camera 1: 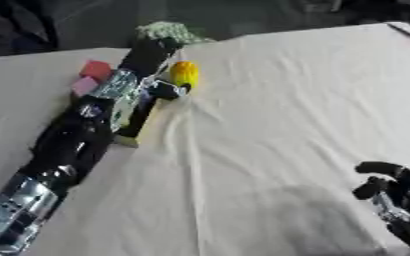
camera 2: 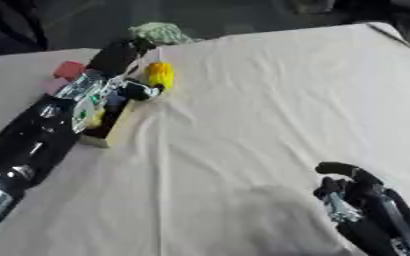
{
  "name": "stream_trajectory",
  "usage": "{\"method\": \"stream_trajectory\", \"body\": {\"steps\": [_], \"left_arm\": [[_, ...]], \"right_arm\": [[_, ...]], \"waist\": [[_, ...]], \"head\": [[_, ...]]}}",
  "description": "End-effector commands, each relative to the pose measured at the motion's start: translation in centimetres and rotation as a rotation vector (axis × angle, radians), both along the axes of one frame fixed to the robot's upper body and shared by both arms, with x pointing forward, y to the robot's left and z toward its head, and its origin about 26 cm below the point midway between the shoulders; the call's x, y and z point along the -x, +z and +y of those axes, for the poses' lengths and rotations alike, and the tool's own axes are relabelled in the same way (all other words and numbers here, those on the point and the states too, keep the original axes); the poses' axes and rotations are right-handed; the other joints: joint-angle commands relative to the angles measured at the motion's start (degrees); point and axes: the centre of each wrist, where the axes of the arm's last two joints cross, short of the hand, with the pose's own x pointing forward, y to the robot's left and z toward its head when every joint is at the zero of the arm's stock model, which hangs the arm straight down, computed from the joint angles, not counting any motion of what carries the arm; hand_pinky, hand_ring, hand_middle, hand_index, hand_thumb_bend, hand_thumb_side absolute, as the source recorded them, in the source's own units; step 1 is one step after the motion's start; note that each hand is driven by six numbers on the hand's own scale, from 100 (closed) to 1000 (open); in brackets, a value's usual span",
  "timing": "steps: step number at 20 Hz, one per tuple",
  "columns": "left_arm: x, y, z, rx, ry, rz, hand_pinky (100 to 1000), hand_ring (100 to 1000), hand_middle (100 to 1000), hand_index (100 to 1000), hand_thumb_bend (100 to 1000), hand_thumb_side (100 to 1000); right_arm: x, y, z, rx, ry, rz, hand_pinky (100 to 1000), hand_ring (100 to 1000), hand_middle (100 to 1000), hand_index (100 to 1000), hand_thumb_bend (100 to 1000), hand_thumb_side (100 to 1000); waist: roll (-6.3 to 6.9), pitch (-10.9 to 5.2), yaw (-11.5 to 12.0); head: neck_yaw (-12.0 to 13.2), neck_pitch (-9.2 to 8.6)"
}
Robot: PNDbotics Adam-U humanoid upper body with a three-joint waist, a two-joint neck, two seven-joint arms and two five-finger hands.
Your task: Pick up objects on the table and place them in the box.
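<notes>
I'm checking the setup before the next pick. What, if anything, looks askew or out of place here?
The cloth covering the table is rumpled, with creases fanning out from beside the yellow object. The box sits skewed to the table edge, largely hidden under the left arm. Nothing looks spilled or damaged.

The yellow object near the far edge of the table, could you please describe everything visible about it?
The yellow object is small, oblong and bright yellow with an orange tint, possibly a toy corn cob. It stands roughly upright on the white tablecloth, just right of the left hand, whose fingers reach close to it; whether they touch cannot be told. A green object lies just beyond it.
</notes>
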Motion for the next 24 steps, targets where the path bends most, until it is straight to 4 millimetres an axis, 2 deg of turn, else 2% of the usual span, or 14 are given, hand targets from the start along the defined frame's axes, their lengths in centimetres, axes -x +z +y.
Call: {"method": "stream_trajectory", "body": {"steps": [1, 4, 5, 11, 15, 18, 21, 24], "left_arm": [[-0.3, 1.1, 0.0, -0.025, -0.016, 0.003, 875, 861, 858, 928, 402, 440], [-0.3, 0.9, 0.0, -0.041, -0.013, 0.025, 860, 834, 818, 897, 371, 362], [-0.3, 0.8, 0.0, -0.045, -0.011, 0.031, 850, 814, 777, 860, 338, 288], [-0.3, 0.9, 0.1, -0.022, -0.008, 0.031, 811, 731, 582, 714, 235, 148], [-0.2, 1.3, 0.0, 0.013, -0.006, -0.039, 768, 625, 450, 583, 174, 135], [-0.1, 1.7, 0.0, 0.051, 0.0, -0.128, 745, 574, 390, 521, 128, 130], [0.0, 2.2, 0.0, 0.117, -0.001, -0.212, 734, 540, 354, 487, 100, 129], [0.4, 3.6, 0.1, 0.18, -0.029, -0.247, 741, 545, 353, 487, 100, 134]], "right_arm": [[0.0, 0.8, 0.1, -0.009, 0.01, -0.026, 621, 586, 723, 770, 100, 406], [0.0, 0.8, 0.0, -0.009, 0.009, -0.025, 622, 586, 723, 770, 100, 407], [0.0, 0.8, 0.0, -0.009, 0.008, -0.025, 622, 586, 723, 771, 100, 405], [0.0, 0.8, 0.0, -0.008, 0.008, -0.024, 622, 586, 724, 771, 100, 398], [0.0, 0.7, 0.0, -0.007, 0.008, -0.022, 622, 586, 724, 771, 100, 391], [0.0, 0.7, 0.0, -0.006, 0.006, -0.021, 622, 586, 724, 771, 100, 386], [0.0, 0.6, 0.0, -0.005, 0.004, -0.019, 622, 586, 724, 771, 100, 380], [0.0, 0.5, -0.1, -0.003, -0.001, -0.018, 623, 586, 724, 771, 100, 371]], "waist": [[-0.36, -0.67, -0.1], [-0.39, -0.59, -0.2], [-0.41, -0.59, -0.2], [-0.6, -0.75, 0.0], [-0.66, -0.99, 0.1], [-0.69, -1.2, 0.2], [-0.72, -1.42, 0.4], [-0.65, -1.81, 0.8]], "head": [[0.1, -0.98], [0.0, -0.88], [-0.1, -0.84], [-0.3, -0.71], [-0.4, -0.64], [-0.6, -0.44], [-1.0, -0.32], [-1.7, 0.05]]}}
